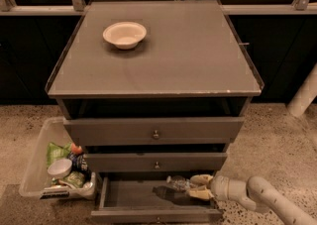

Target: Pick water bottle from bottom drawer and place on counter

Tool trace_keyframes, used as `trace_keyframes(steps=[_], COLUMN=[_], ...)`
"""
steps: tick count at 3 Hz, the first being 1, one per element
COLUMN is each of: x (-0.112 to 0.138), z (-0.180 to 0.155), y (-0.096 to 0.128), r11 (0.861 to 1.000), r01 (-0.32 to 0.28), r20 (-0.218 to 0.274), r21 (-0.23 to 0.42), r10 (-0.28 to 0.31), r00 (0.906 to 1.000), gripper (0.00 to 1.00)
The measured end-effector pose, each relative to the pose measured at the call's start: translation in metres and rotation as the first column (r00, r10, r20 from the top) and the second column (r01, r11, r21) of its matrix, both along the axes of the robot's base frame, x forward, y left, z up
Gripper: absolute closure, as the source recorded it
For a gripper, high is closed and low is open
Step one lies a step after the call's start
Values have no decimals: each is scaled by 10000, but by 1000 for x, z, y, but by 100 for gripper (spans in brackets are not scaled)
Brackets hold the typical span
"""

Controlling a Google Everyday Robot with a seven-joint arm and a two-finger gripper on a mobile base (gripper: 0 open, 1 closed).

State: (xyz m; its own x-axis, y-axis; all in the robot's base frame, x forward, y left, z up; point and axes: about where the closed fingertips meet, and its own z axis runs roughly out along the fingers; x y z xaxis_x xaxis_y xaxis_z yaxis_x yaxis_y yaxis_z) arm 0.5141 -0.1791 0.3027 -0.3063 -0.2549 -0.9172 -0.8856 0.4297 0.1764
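Observation:
The water bottle (179,184) is small and clear. It sits over the open bottom drawer (124,196), right of its middle, with a dark shadow on the drawer floor beneath it. My gripper (194,186) reaches in from the right. Its cream fingers (202,179) close on the bottle's right end, one above and one below. The arm runs off toward the bottom right. The counter (198,60) is the flat grey-brown cabinet top above the three drawers.
A white bowl (124,34) stands on the counter at the back left. The two upper drawers (155,131) jut out slightly above the bottom one. A clear bin (37,169) of snacks and a cup sits on the floor to the left. A white post (303,95) stands at the right.

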Motion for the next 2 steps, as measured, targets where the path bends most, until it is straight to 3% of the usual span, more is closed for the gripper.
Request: trace_keyframes(steps=[1, 2], x=[-8, -8], z=[20, 21], y=[-11, -12], r11=[9999, 9999], r01=[140, 155], r20=[422, 430], r21=[-72, -70], r10=[-137, -152], r00=[9990, 9990], gripper=[100, 100])
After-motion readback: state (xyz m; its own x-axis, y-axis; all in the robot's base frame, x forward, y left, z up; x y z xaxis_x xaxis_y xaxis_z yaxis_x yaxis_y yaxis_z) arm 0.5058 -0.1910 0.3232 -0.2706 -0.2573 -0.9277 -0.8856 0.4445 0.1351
